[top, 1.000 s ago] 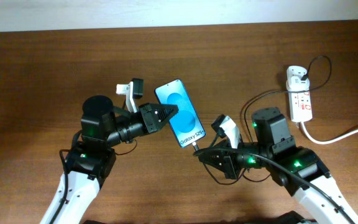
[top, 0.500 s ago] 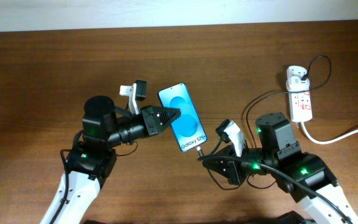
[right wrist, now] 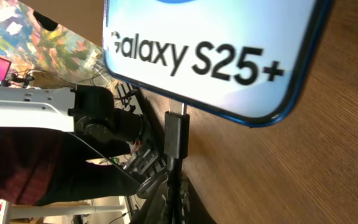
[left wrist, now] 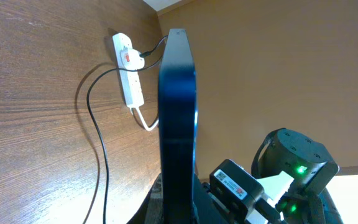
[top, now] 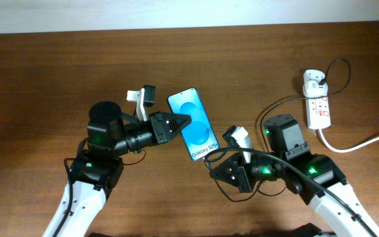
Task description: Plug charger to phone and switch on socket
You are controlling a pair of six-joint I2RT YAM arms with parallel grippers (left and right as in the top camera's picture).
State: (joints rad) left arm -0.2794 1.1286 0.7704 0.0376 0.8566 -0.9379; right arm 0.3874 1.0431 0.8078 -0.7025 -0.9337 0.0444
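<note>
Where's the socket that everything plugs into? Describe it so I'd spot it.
Go to the right edge of the wooden table. The socket is the small white block lying there. Unlike the thick white cord trailing from it, it bears red markings and has a white plug adapter in its far end.

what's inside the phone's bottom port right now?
The charger's black connector tip meets the phone's bottom edge, a sliver of metal showing. The port and how deep the plug sits are covered by the phone's frame.
</note>
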